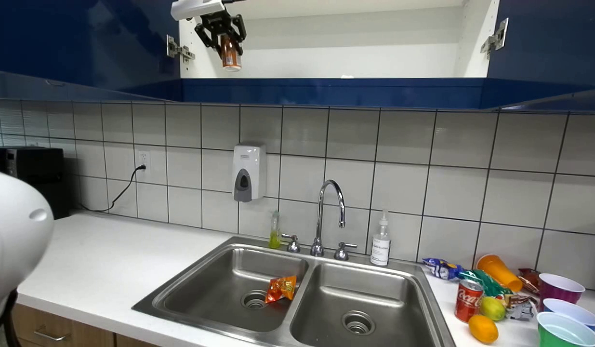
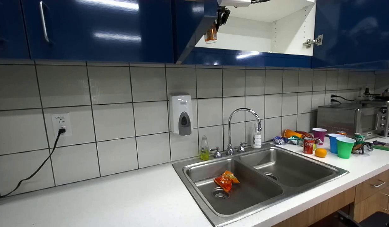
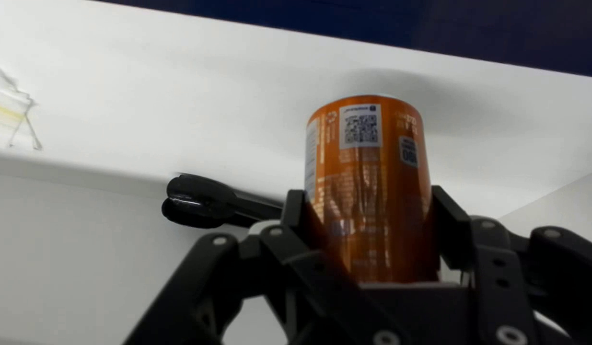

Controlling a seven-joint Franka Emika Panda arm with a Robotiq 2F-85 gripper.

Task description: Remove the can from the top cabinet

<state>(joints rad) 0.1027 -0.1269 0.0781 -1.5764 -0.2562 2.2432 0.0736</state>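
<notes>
Gripped, and firmly by the look of it! Clamped around the orange can [image 3: 365, 158] with the end effector [image 3: 367, 211], spread only as wide as the body, with black fingers [image 3: 294, 208] against both sides. Hanging close to upright at the left end of the top cabinet [image 1: 350, 33], just above the blue front edge [image 1: 336, 94] in both exterior views, and partly hidden behind the left door [image 2: 189, 25] in an exterior view. Not to be mixed up with the red can [image 1: 469, 300] standing on the surface [image 1: 85, 260], down at the right. Over to the wrist view: off the white cabinet floor [image 3: 219, 110], apparently, with a soft shadow cast there.

So, already past opening the doors [image 1: 548, 53], past the grasp and, most likely, past the lift. Call it well beyond halfway! Left to do: come forward over that edge and right out of the cabinet. Cannot tell exactly how deep inside, or whether partly through the opening. Notice a black tongs-like thing [image 3: 200, 199] too, lying far back on the cabinet floor, probably of no concern. Without a landing place named in the task, perhaps lower to the left part of the surface, then let go.
</notes>
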